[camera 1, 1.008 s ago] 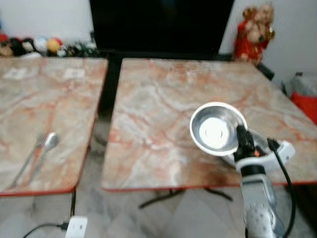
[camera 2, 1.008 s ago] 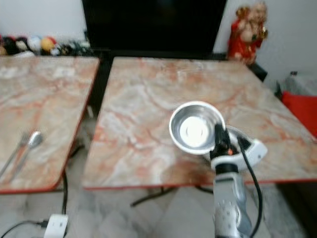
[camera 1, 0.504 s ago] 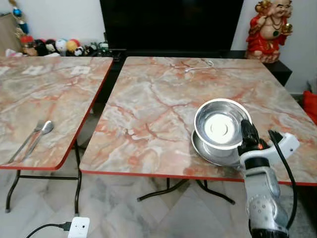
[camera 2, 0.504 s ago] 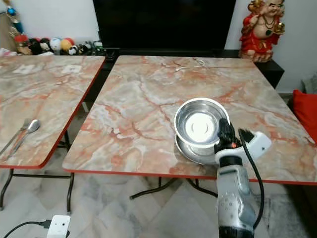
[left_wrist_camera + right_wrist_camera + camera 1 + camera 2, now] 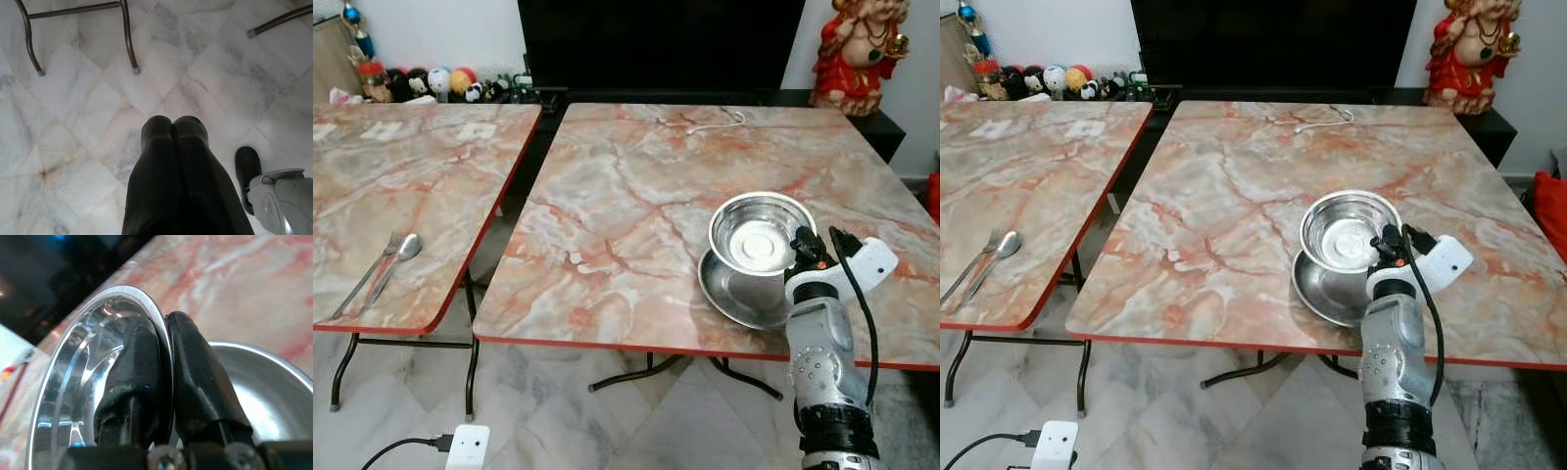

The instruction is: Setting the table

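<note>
The right gripper (image 5: 164,362) has its two black fingers (image 5: 200,377) pinching the thin rim of a steel bowl (image 5: 759,231), one finger inside the bowl and one outside, so the rim is sandwiched right between them. That bowl sits over a shallow steel plate (image 5: 729,297), slightly toward the far side of it, near the front right part of the marble-patterned tabletop (image 5: 636,196). From the pictures I can't tell for sure if the bowl's bottom is touching the plate or just above it. A thin white cable (image 5: 715,124) lies near the far edge of the same tabletop. On the second tabletop (image 5: 421,176) to the left, a fork (image 5: 369,277) and spoon (image 5: 393,263) lie side by side near the front edge, well apart from the bowl. The left gripper (image 5: 172,126) hangs down over the pale marble floor (image 5: 88,122) with its fingers pressed together, holding nothing. A red figurine (image 5: 854,49) stands behind the right tabletop.
</note>
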### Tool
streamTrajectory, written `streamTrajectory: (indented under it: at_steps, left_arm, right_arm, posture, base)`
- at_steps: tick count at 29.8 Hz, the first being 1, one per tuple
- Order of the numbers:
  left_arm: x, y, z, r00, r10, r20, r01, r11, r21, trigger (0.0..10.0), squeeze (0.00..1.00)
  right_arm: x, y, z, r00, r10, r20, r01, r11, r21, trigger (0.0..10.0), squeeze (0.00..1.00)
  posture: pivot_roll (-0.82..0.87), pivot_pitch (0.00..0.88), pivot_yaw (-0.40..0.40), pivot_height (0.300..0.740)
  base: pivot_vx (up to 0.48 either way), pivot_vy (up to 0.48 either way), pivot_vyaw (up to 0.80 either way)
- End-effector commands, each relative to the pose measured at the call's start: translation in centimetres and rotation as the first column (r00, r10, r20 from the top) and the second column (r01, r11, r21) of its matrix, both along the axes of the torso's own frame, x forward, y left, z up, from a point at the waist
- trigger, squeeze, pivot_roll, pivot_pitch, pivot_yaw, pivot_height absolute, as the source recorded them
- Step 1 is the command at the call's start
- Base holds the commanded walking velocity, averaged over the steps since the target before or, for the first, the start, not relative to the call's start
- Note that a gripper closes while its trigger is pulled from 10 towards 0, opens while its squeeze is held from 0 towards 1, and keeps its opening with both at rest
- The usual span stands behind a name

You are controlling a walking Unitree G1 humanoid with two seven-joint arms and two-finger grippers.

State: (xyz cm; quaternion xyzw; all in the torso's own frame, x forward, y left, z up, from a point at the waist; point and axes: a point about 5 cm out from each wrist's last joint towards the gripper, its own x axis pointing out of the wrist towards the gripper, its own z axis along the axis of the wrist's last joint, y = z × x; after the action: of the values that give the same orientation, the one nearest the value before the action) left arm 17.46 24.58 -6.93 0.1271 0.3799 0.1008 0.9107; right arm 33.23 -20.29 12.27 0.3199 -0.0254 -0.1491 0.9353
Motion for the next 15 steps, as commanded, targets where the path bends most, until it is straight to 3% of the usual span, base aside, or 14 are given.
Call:
streamTrajectory:
  at_steps: [1, 7, 15]
  left_arm:
    - [-0.2, 0.6, 0.0, 1.000, 0.008, -0.007, -0.008, 1.000, 0.004, 10.0, 0.00]
    - [-0.2, 0.6, 0.1, 1.000, 0.008, -0.003, -0.008, 1.000, 0.006, 10.0, 0.00]
    - [-0.3, 0.8, 0.1, 1.000, 0.004, -0.008, -0.004, 1.000, 0.011, 10.0, 0.00]
  right_arm:
    - [0.3, -0.3, 0.1, 0.999, -0.034, -0.006, 0.034, 0.999, 0.007, 10.0, 0.00]
    - [0.3, -1.0, -0.7, 0.993, -0.104, -0.053, 0.105, 0.994, 0.007, 10.0, 0.00]
    - [-0.1, -0.9, -1.6, 0.992, -0.104, -0.072, 0.107, 0.994, 0.036, 10.0, 0.00]
  posture:
    - [-0.01, 0.000, 0.008, 0.740]
    - [0.00, 0.000, 0.007, 0.740]
    - [-0.01, 0.000, 0.013, 0.740]
  base:
    - [0.000, 0.000, 0.00]
    - [0.000, 0.000, 0.00]
    - [0.000, 0.000, 0.00]
